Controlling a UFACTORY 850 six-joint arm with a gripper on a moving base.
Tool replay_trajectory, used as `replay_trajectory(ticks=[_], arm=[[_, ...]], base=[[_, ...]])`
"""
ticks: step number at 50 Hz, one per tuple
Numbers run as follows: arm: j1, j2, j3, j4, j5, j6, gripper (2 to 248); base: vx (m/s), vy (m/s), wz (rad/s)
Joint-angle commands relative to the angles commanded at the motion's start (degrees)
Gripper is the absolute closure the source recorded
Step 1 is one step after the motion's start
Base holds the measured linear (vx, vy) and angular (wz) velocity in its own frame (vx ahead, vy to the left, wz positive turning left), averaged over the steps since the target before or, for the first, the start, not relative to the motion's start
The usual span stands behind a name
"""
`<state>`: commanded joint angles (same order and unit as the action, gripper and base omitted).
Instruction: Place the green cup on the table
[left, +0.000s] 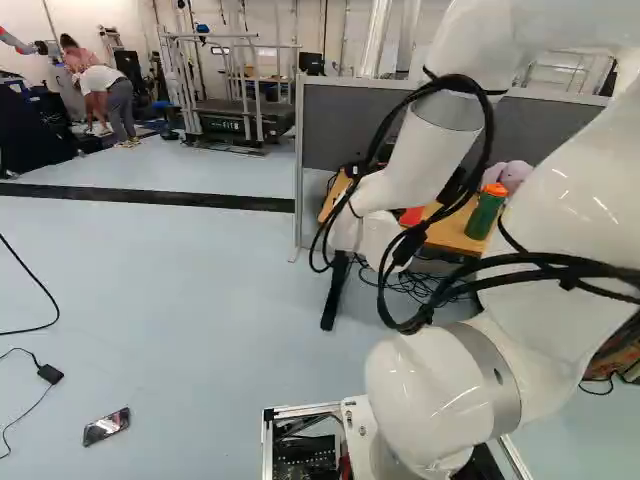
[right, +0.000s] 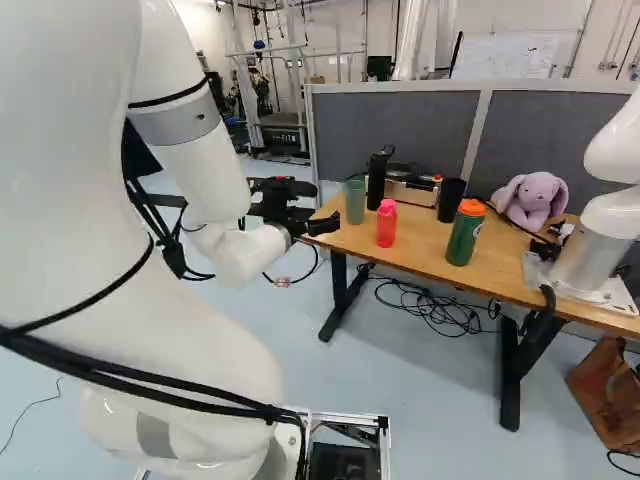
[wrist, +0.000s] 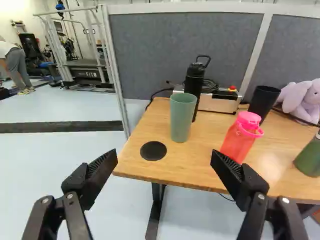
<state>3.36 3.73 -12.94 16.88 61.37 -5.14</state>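
Wrist view: tall sage-green cup w/ tapered sides stands upright on the light wood table, near table's end, approx. betw. the black disc and the clear pink plastic bottle w/ loop lid. Black two-finger gripper: open, fingers wide apart, nothing betw. them.

Key relation: cup lies ahead of gripper, a bit off its centre line toward the finger on the pink-bottle side. Cup's long axis approx. vertical; gripper points ahead & somewhat down, so fingers would come at it from the sides. R. base view agrees: gripper near table's end, cup just beyond.

Containers: black flask w/ carry-loop lid just behind cup; black tumbler past pink bottle; dark green bottle w/ orange lid further along. Pink bottle lidded; contents n/d. Cup's mouth faces up, inside too shallow a view to say if empty.

Status (judged): cup on table, so goal looks met as is. If done, next = back off straight, fingers wide. If a regrip is wanted, centre on cup first; risk = finger knocking pink bottle or tipping cup.
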Motion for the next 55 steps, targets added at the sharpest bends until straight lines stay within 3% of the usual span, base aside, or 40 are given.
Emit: replay_trajectory(ticks=[31, 55], arm=[[-2.1, 7.6, 4.9, -10.5, -7.1, 3.2, 3], [-3.1, 11.3, 7.3, -15.5, -10.5, 4.7, 3]], base=[[0.000, 0.000, 0.000], [0.000, 0.000, 0.000]])
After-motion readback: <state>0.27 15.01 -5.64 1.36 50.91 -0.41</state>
